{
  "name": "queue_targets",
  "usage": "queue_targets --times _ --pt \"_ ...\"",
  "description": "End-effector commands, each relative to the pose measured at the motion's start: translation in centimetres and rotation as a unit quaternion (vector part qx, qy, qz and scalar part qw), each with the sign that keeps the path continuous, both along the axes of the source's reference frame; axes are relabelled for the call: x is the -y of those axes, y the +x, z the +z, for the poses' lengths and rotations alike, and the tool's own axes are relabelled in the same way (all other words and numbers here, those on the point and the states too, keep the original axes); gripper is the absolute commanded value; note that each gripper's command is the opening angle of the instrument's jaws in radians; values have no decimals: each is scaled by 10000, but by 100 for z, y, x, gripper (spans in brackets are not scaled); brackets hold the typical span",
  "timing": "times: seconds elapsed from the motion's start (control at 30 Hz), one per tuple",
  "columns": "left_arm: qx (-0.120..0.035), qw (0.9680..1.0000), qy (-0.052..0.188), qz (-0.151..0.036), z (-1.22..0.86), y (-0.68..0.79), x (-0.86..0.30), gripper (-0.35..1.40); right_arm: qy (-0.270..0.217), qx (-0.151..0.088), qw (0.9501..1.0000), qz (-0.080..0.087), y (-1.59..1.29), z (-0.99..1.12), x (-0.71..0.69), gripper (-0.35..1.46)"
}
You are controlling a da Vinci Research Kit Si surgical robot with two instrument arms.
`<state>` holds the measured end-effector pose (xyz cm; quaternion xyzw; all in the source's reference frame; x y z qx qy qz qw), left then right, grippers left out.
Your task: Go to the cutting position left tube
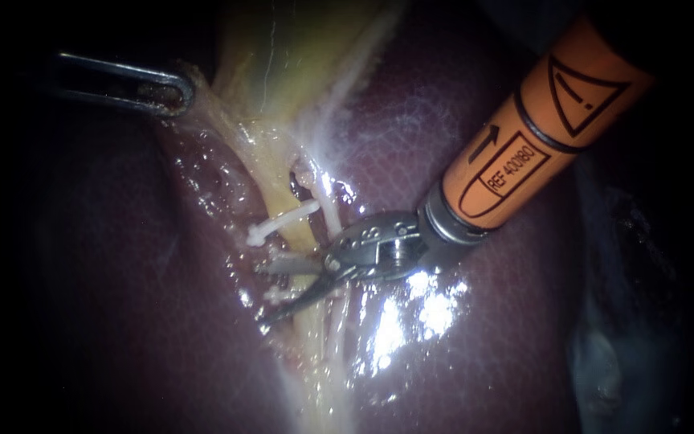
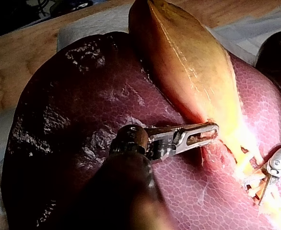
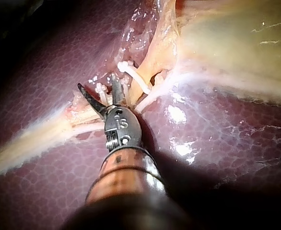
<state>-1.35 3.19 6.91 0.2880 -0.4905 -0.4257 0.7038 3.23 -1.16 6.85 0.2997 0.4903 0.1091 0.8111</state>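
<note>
The right instrument's end effector (image 1: 279, 289) is standing spread, its two blades seemingly reaching either side of the left tube (image 1: 265, 181) just below the white clip (image 1: 283, 223). The tube is lying in the liver (image 1: 483, 321) groove and is probably soft, slippery and apt to roll, so bite squarely beside the clip. The left instrument's end effector (image 1: 172, 92) is pinching the gallbladder (image 1: 299, 56) edge.

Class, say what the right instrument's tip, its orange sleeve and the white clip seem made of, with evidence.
The tip of the right instrument is likely polished steel: silvery, with bright glints. Its orange sleeve is probably matte plastic: even colour, printed black lines. The clip seems to be moulded plastic: opaque white and smooth.
</note>
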Motion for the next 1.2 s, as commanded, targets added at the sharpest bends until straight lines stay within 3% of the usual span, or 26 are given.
queue_targets --times 0.03,0.23,0.87,1.03,1.2 --pt "0 10000 0 0 0 0 0 -35 1 0 10000 -1 0 0 0 89" --pt "-1 10000 0 -1 0 -1 0 -35 -32 -31 10000 -33 3 -12 4 91" --pt "1 10000 0 2 1 1 0 -35 140 -154 9997 -163 -19 -102 13 109" --pt "1 10000 0 2 1 1 0 -35 181 -167 9995 -176 -35 -111 5 104" --pt "1 10000 0 2 1 1 0 -35 196 -168 9995 -181 -51 -107 -2 98"
